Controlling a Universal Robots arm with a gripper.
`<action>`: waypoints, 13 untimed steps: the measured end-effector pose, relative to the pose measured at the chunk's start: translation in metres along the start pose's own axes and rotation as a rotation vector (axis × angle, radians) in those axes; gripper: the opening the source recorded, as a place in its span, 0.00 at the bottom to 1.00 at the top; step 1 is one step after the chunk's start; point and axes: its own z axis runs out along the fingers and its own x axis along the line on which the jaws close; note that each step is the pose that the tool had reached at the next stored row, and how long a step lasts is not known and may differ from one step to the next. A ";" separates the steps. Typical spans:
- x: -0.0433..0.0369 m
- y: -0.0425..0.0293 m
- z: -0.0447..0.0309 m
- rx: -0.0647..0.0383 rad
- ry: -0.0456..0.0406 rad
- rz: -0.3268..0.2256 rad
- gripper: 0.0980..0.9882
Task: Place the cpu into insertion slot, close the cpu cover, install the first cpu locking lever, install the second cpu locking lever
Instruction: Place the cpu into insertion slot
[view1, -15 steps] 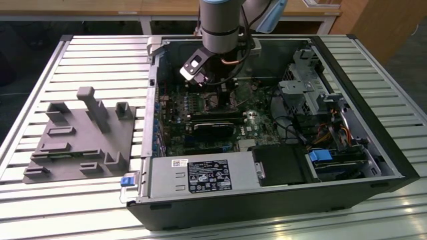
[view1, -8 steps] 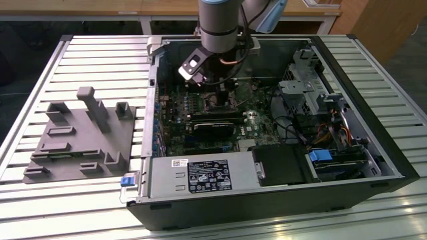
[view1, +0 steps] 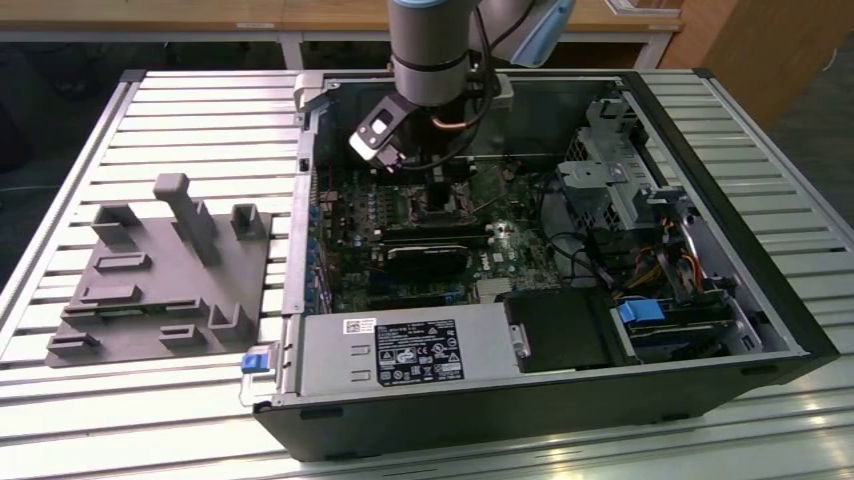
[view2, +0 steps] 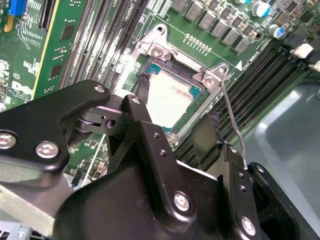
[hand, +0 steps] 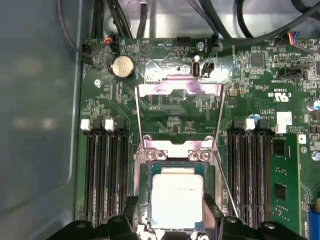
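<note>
The cpu (hand: 177, 197) (view2: 170, 97), a small silvery square, lies flat in the insertion slot on the green motherboard (hand: 170, 125). In the first wrist view the cpu cover (hand: 178, 89), a thin metal frame with a large window, stands flipped open beyond the slot. A thin wire locking lever (hand: 223, 187) (view2: 232, 117) stands raised beside the slot. My gripper (view2: 173, 106) (hand: 172, 212) (view1: 438, 195) hangs just over the cpu. Its black fingers (view2: 205, 130) stand on either side of the chip with small gaps, open.
Black memory slots (hand: 102, 175) flank the socket on both sides. The open computer case (view1: 747, 240) walls the board in, with cables, a drive cage and a power supply (view1: 400, 355). A grey fixture (view1: 167, 275) sits on the slatted table at the exterior view's left.
</note>
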 end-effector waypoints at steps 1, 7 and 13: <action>0.0000 -0.0003 -0.0007 0.000 0.0014 0.000 0.58; 0.0003 -0.0015 -0.0060 0.000 0.0117 0.001 0.58; 0.0003 -0.0048 -0.0065 0.000 0.0120 0.001 0.58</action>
